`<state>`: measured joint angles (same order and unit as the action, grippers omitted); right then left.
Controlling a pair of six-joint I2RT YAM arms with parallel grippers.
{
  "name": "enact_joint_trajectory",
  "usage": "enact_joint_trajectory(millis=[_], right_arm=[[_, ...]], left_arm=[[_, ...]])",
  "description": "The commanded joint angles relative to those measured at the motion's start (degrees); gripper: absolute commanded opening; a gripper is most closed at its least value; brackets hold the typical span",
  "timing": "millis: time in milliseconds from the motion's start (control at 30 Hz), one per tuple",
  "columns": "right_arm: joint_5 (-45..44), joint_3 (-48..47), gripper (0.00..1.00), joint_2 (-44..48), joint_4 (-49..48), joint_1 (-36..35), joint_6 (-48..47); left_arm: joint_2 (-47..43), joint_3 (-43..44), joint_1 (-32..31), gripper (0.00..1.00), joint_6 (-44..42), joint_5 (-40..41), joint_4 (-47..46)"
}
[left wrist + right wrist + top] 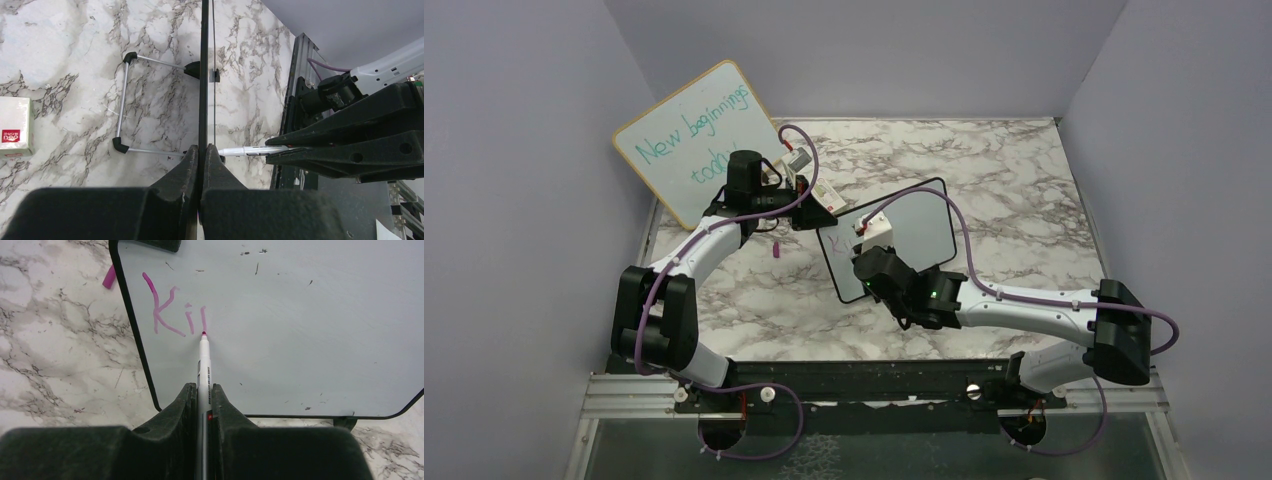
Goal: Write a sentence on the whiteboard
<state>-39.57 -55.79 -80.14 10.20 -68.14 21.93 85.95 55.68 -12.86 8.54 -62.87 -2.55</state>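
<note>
Marble worktop [1024, 200]. Big wood-framed board [694, 140] with teal writing leans in the back-left corner.

The whiteboard [914, 225] stands mid-worktop, propped on its wire stand [122, 107], writing face towards the right arm.

Left tool [202, 150]: closed on the whiteboard's edge near the upper-left corner. The frame is pinched between both fingers and shows edge-on in the left wrist view.

Right tool [202, 387]: closed on the marker [204, 360], barrel between the fingers. It sits in front of the whiteboard's left part, pointing at the face.

The marker tip touches the whiteboard at the bottom of the newest stroke.

The sentence [175, 312] is in the whiteboard's upper-left area. It reads "Ki" plus one more vertical stroke, in pink.

Small pink piece [777, 250] on the worktop just left of the whiteboard. Probably the marker cap, but too small to be sure.
</note>
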Motion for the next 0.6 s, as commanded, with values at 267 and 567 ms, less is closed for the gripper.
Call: enact_joint_trajectory(millis=[267, 567], right_arm=[[-4.2, -0.3, 0.0, -0.1, -4.7, 0.5, -3.2], [-5.3, -1.0, 0.0, -0.1, -6.0, 0.6, -4.8]], left_arm=[[1.3, 0.0, -0.1, 0.0, -0.4, -1.2, 2.5], [1.3, 0.0, -0.1, 0.0, -0.5, -1.4, 2.5]])
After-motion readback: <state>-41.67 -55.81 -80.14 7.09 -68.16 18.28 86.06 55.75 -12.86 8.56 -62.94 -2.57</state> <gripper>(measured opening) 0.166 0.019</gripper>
